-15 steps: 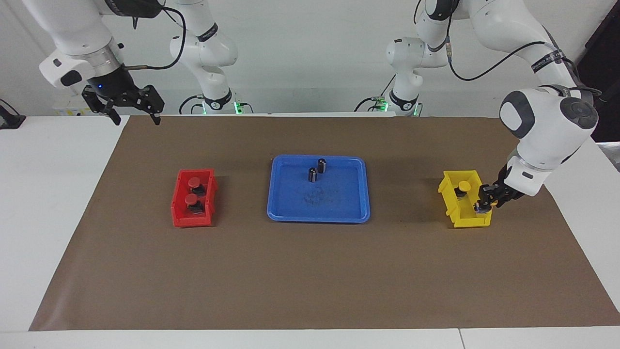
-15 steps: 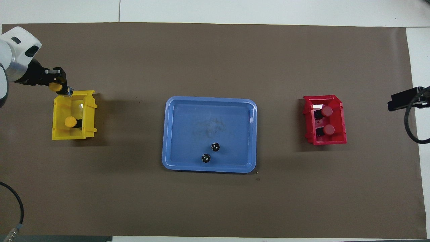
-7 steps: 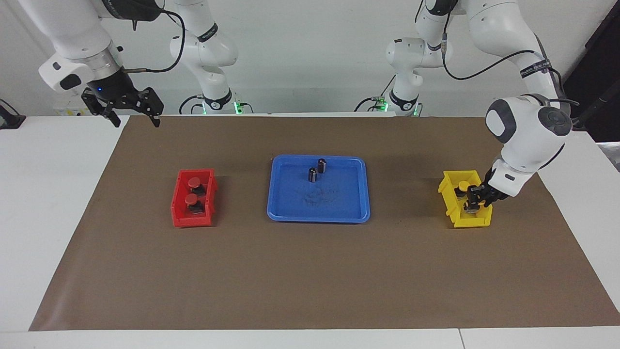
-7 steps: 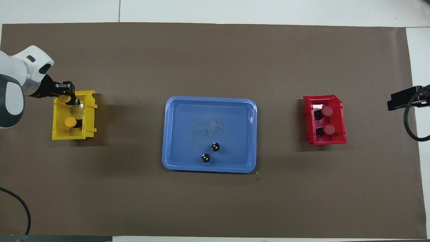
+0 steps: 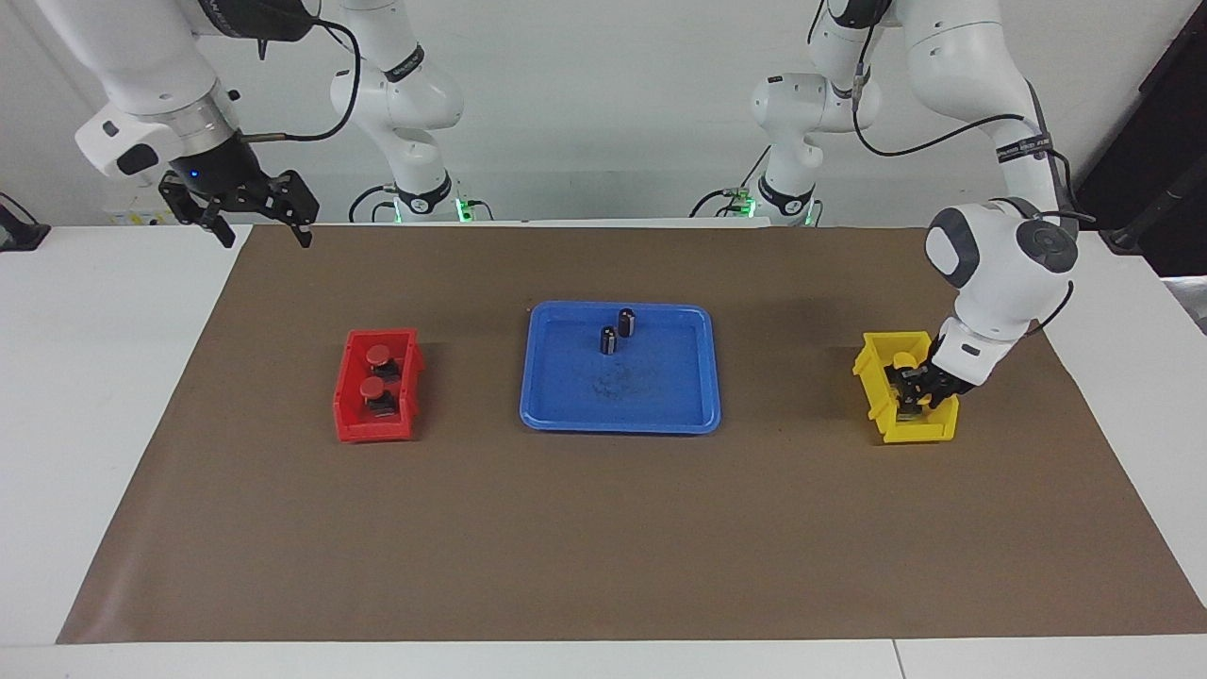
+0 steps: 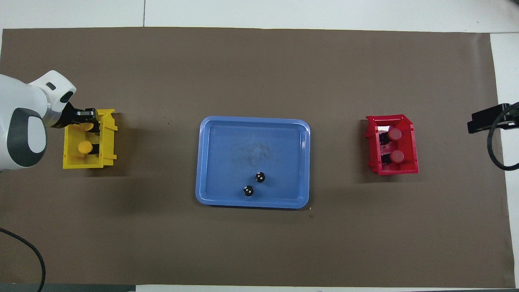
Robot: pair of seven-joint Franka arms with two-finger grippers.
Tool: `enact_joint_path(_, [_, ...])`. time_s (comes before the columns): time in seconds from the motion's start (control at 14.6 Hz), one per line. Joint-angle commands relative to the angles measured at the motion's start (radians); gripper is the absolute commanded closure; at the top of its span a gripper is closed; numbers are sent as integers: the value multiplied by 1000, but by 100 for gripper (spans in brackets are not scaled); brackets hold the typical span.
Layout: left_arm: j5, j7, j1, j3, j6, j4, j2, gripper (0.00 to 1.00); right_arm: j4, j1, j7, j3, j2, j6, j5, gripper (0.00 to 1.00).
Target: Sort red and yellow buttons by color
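Overhead view: I am lowering the left gripper, clamped on a small yellow-capped push button, into the yellow plastic bin. It is probably handling as light, rigid plastic, best gripped by its dark blocky base. I am keeping the right gripper waiting, fingers spread and empty, over the mat's edge.

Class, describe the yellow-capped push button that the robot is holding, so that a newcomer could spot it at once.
Find the yellow plastic bin on the brown mat, at the left arm's end of the table. The left end effector, reaching into it, is shut on the held yellow-capped push button. The other yellow-capped button lies free in the bin.
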Motion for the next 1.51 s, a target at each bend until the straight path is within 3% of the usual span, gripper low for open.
enact_joint_path(0.0, [-20,23,4,-2,21,-24,-24,49,6,-14,-20,7,2,-7,16,0])
enact_joint_path(0.14, [-20,22,4,-2,4,-12,-22,35,6,-14,-20,7,0,-12,16,0])
enact_joint_path(0.55, [-18,20,4,-2,-158,106,-35,33,5,-12,-20,8,0,-12,18,0])
enact_joint_path(0.75, [-11,25,-10,-8,-289,183,-71,10,5,-12,-20,8,0,-12,18,0])
enact_joint_path(0.89, [-9,25,-12,-13,-333,185,-134,0,5,-8,-20,8,0,-12,18,0])
enact_joint_path(1.3, [-6,48,-33,-16,-506,197,-284,0,5,-5,-20,10,0,-12,18,0])
enact_joint_path(1.44, [35,48,-35,-21,-598,261,-294,0,5,-5,-20,10,0,-12,18,0])
